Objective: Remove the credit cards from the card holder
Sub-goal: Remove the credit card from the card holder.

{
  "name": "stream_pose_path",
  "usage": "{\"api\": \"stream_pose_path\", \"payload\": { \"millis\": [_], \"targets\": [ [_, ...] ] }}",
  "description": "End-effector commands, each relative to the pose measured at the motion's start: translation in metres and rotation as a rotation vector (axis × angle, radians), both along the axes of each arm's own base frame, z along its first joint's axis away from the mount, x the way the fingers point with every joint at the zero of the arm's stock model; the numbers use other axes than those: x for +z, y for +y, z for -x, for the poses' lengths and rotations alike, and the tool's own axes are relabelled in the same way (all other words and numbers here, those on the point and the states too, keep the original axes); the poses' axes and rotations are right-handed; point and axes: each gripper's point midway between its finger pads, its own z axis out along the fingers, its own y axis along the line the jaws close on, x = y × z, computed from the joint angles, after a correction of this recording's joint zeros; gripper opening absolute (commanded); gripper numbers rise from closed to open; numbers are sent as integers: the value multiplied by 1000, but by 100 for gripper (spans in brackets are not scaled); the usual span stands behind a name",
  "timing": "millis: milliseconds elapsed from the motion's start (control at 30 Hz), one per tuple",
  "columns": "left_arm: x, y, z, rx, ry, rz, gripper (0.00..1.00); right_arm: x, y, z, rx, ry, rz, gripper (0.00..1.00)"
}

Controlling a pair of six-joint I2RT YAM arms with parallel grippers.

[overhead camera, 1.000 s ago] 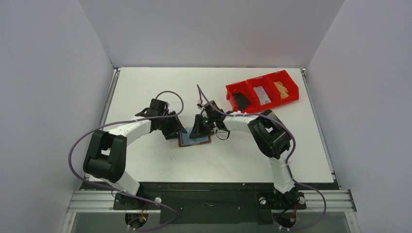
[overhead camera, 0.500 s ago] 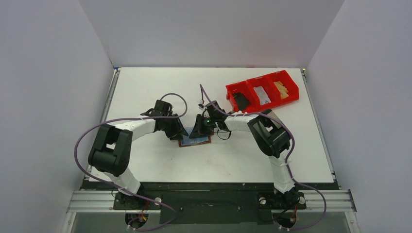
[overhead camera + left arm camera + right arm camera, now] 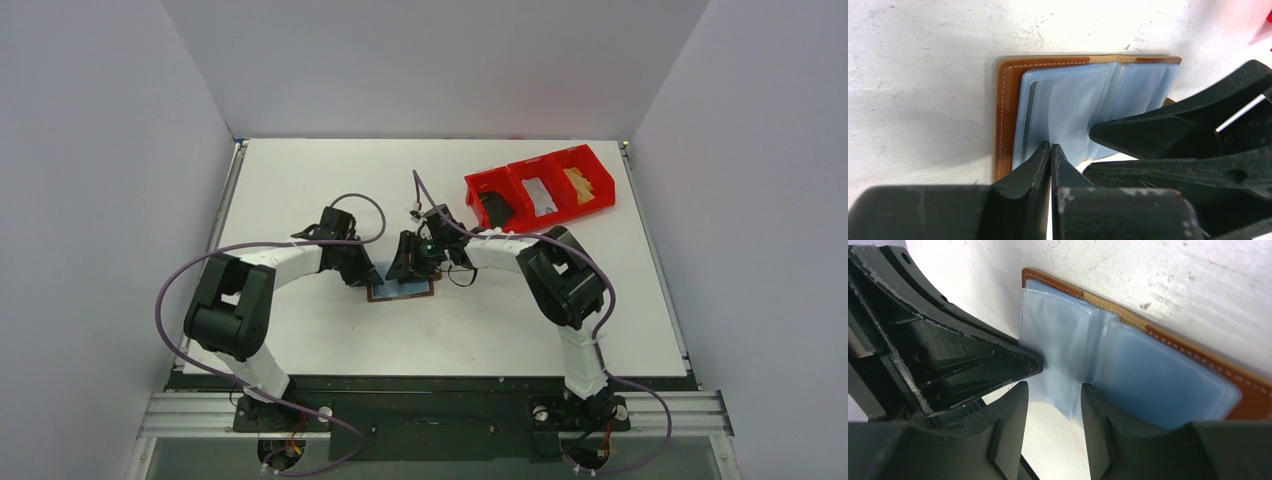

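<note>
Left jaws [image 3: 1050,147]: together, only a hairline slit between the tips. The tips sat at the free edge of the pale blue sleeves [image 3: 1073,100]. Could not tell whether a sleeve leaf was caught between them.

Right jaws [image 3: 1050,400]: apart, straddling one raised sleeve leaf near the fold. Could not tell if either finger touched it. The two pairs of jaws stood just beside each other, the left tip pressing on the sleeve next to the right jaws' gap.

Card holder [image 3: 400,291]: open and flat on the desk [image 3: 300,180] near its middle, sleeves up. The brown stitched border showed along the far and left edges in the left wrist view. A dark strip [image 3: 1033,97] showed through the outermost sleeve; not identifiable as a card.

Room: bare desk bordered the holder on the near side and beyond it. The red bin [image 3: 512,170] sat well apart at the far right, a dark flat item [image 3: 495,208] in its left compartment.

Left arm [image 3: 290,262] reached in from the left and right arm [image 3: 500,252] from the right. Both elbows were bent outward, and the wrists were low and meeting over the holder.
</note>
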Motion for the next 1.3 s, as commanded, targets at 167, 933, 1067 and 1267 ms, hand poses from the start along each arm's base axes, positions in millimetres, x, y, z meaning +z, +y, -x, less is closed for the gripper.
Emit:
{"api": "stream_pose_path", "payload": {
  "millis": [167,933,1067,1267],
  "targets": [
    [46,-8,-19,-30,-139,4,0,55,-39,-22,-112,-158,98,41],
    [44,-76,-36,-145,-155,36,37,77,-125,-40,-395,-303,318,41],
    [33,-87,-37,-159,-136,53,43,82,-130,-39,-405,-315,329,41],
    [28,-95,-40,-165,-128,64,52,83,-131,-37,-394,-321,349,41]
  ]
}}
